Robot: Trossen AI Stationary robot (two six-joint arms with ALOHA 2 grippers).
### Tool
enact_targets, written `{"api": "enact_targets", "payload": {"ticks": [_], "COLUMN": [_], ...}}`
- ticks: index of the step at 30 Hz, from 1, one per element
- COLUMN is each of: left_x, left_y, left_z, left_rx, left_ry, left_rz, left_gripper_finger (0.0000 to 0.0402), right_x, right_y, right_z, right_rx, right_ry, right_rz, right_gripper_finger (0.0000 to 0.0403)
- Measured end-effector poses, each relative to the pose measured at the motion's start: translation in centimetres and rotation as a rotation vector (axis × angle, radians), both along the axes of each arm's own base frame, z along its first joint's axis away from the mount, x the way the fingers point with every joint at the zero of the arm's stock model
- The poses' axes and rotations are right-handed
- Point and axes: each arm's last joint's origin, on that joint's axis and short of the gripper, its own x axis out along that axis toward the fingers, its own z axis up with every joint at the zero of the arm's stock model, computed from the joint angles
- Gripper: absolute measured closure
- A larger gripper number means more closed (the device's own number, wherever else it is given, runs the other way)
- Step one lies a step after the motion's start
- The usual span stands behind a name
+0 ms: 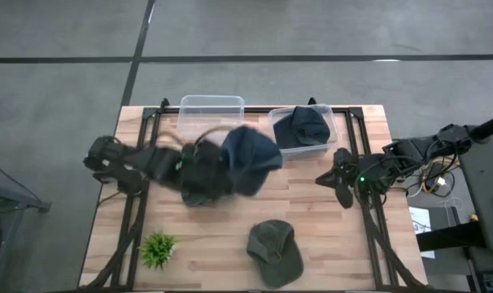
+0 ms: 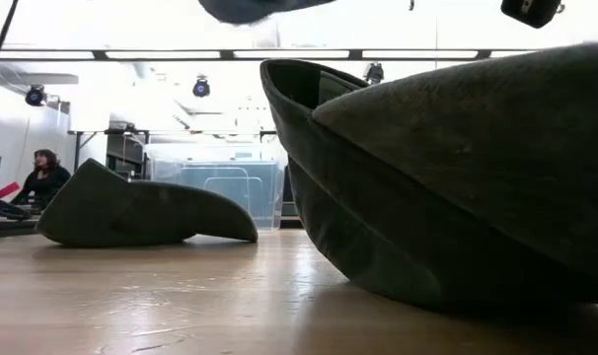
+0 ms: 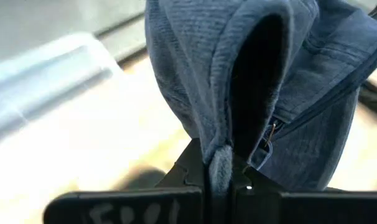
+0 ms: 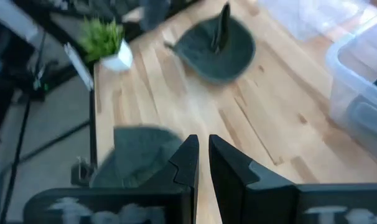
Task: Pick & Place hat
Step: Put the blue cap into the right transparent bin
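a small green plant in a white pot is seen at the table's front left. the left gripper is clamped on a soft blue corduroy hat, held above the pale wooden table just in front of an empty clear plastic bin. an olive hat lies at the front. a dark hat sits in a second clear bin. the right gripper, fingers nearly closed and empty, waits at the right edge. no writing can be read.

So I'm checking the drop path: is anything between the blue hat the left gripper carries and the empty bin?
Nothing visible: the left gripper holds the blue hat up beside the empty bin.
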Motion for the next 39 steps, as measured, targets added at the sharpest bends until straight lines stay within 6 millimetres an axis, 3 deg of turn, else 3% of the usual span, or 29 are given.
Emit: {"api": "enact_targets", "payload": {"ticks": [8,17,21,26,32,39], "left_x": [2.0,1.3,1.2,1.8,3.9,6.5], "left_y": [7.8,14.6,16.5,17.5,19.3,21.8], "left_z": [2.0,2.3,2.3,2.0,0.9,-0.8], "left_rx": [0.139,0.181,0.186,0.216,0.27,0.293], "left_ry": [0.067,0.092,0.052,0.029,0.008,-0.044], "left_rz": [-0.319,-0.559,-0.612,-0.664,-0.666,-0.67], "left_gripper_finger": [0.0396,0.0396,0.0396,0.0396,0.0396,0.0396], "right_x": [2.8,5.2,5.2,4.8,4.3,3.9], "right_y": [0.1,-0.5,-0.8,-1.3,-1.6,-1.7], "right_z": [0.1,-1.4,-1.1,0.6,2.1,2.1], "right_rx": [0.043,0.1,0.074,0.039,-0.023,-0.036], "right_ry": [-0.093,-0.043,-0.108,-0.293,-0.388,-0.374], "right_rz": [-0.148,-0.303,-0.437,-0.566,-0.568,-0.562], "right_gripper_finger": [0.032,0.0233,0.0219,0.0213,0.0216,0.022]}}
